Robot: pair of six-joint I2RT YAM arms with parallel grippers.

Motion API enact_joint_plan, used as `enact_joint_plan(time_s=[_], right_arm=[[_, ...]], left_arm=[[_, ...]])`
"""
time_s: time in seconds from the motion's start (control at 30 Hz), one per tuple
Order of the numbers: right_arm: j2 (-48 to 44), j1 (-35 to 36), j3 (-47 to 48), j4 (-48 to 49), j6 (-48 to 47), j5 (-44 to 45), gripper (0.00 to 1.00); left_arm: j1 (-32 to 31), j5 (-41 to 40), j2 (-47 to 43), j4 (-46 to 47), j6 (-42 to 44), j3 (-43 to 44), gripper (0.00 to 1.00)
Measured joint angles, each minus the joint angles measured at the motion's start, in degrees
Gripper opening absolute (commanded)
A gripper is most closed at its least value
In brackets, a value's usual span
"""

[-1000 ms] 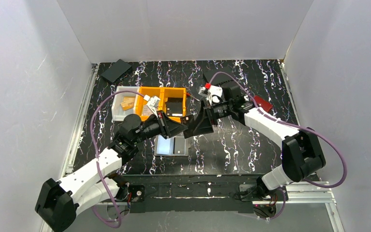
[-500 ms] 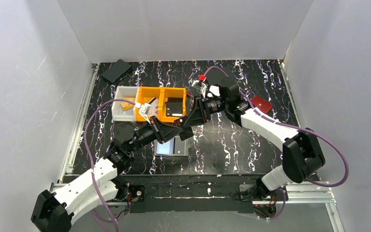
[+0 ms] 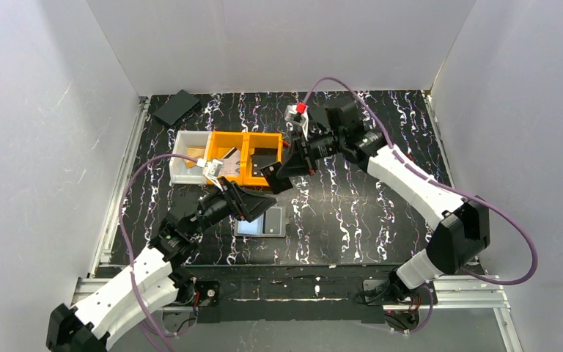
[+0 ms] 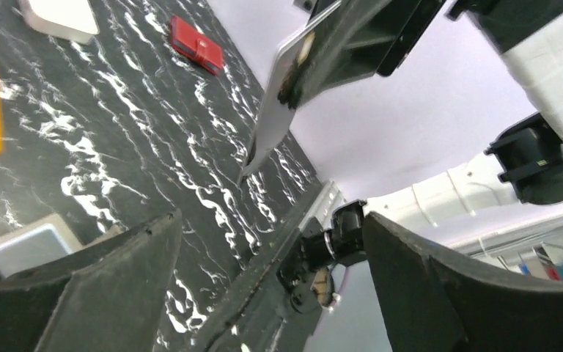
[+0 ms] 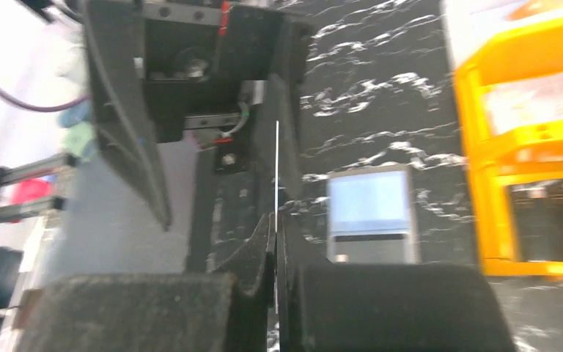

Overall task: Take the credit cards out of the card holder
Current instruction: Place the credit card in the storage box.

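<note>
The card holder (image 3: 262, 222) lies open on the black mat, showing pale blue and grey inner faces; it also shows in the right wrist view (image 5: 372, 213). My right gripper (image 3: 275, 178) hangs above the mat next to the orange bins, shut on a thin credit card. That card is seen edge-on in the right wrist view (image 5: 276, 169) between the closed fingers (image 5: 276, 220), and tilted in the left wrist view (image 4: 271, 132). My left gripper (image 3: 267, 207) is just over the holder's far edge, below the card. It stands wide open (image 4: 271, 218), holding nothing.
Orange bins (image 3: 249, 158) and a white bin (image 3: 188, 165) with small items stand behind the holder. A black flat piece (image 3: 177, 107) lies at the back left. A red wallet (image 4: 196, 45) and a white case (image 4: 59, 15) sit farther right. White walls enclose the mat.
My right gripper has shut on the card and carried it up toward the orange bins. The left gripper has opened, let go and drawn back only a little.
</note>
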Motion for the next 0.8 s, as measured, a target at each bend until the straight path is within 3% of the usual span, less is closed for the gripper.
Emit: enact_joint_plan(time_s=[0.23, 0.33, 0.63, 0.8], right_arm=[[9.6, 0.44, 19.06, -21.97, -21.77, 16.72, 0.01], [15.26, 1.46, 26.6, -28.02, -28.2, 26.47, 0.01], [34.25, 8.46, 52.24, -37.7, -39.89, 47.28, 0.01], [42.53, 10.21, 58.62, -39.63, -42.84, 52.7, 0.01]], left_arm=[[2.86, -9.79, -5.14, -33.29, 16.76, 14.19, 0.98], [2.91, -15.06, -4.44, -42.16, 24.96, 18.64, 0.98], [2.91, -22.18, -1.03, -53.81, 39.04, 17.57, 0.98], [2.91, -25.64, -3.78, -55.28, 41.2, 17.57, 0.98]])
